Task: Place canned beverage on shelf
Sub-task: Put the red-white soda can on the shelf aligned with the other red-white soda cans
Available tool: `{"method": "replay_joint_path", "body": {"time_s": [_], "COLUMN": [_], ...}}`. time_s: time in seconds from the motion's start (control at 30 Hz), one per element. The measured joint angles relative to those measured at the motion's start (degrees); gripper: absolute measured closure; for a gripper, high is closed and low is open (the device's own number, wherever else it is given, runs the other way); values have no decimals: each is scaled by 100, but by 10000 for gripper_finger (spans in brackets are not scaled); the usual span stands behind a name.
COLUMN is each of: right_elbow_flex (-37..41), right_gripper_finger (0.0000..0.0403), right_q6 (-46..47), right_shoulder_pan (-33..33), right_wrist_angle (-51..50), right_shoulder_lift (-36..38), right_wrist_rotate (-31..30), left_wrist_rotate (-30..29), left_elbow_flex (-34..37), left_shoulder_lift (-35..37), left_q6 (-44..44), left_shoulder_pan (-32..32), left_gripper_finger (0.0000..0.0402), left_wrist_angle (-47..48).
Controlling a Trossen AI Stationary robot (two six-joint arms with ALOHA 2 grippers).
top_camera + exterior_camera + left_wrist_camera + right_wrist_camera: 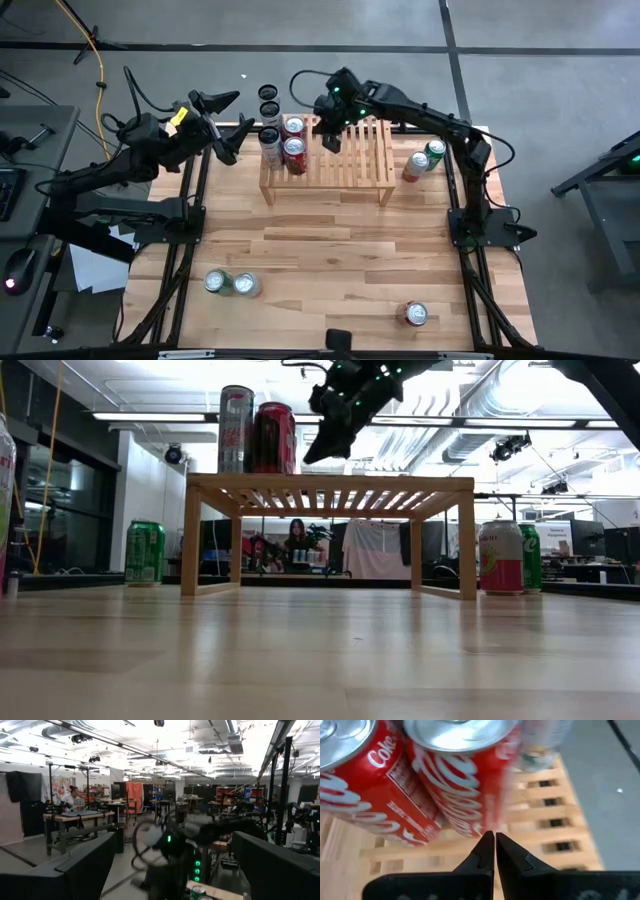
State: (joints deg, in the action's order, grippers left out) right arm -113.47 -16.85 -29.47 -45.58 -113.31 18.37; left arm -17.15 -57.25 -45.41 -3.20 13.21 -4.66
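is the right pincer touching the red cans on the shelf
Apart. The low view shows the right pincer in the air, with open background between it and the nearest red can on the shelf. Its fingers are shut on nothing.

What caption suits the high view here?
Right tool shut and empty over the shelf beside two red cans; left tool open off the table's edge.

My shelf (350, 160) is pale, matt slatted wood. The red cans (445, 790) are glossy printed metal with bright silvery tops. The table (330, 260) is smooth wood.
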Motion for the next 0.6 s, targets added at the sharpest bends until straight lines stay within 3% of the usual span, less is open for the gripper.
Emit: {"method": "replay_joint_path", "body": {"time_s": [0.23,0.33,0.47,0.6], "right_elbow_flex": [0,0,0,-2], "right_gripper_finger": [403,403,403,403], "right_q6": [140,197,301,527], "right_shoulder_pan": [-262,-280,-276,-276], "right_wrist_angle": [-571,-838,-1012,-1067], "right_shoulder_lift": [510,728,955,1057], "right_wrist_rotate": [-166,-166,-199,-276], "left_wrist_rotate": [29,333,685,875], "left_elbow_flex": [0,6,206,865], "left_shoulder_lift": [187,226,264,419], "left_q6": [297,354,341,702], "left_shoulder_pan": [0,0,0,0], "left_gripper_finger": [16,16,16,16], "left_wrist_angle": [802,866,577,-114]}}
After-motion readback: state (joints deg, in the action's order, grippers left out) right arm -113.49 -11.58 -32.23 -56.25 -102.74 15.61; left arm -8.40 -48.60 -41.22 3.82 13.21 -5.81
